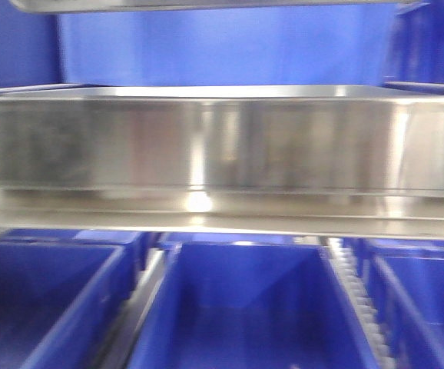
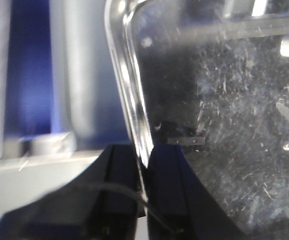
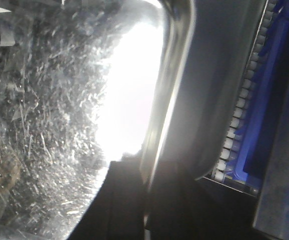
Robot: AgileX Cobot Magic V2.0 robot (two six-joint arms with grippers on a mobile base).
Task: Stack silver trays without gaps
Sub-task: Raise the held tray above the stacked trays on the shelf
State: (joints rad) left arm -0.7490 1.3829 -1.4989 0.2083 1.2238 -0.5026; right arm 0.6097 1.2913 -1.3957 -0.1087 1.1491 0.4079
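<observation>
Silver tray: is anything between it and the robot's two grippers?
Nothing visible. The silver tray has one rim pinched in the left gripper and the opposite rim in the right gripper.

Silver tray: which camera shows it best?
The front-facing view: the silver tray stretches across it side-on, blurred, above the blue bins. The left wrist view shows only a rim corner and scratched floor, the rim between the left gripper's fingers; the right wrist view, another rim amid glare, in the right gripper.
</observation>
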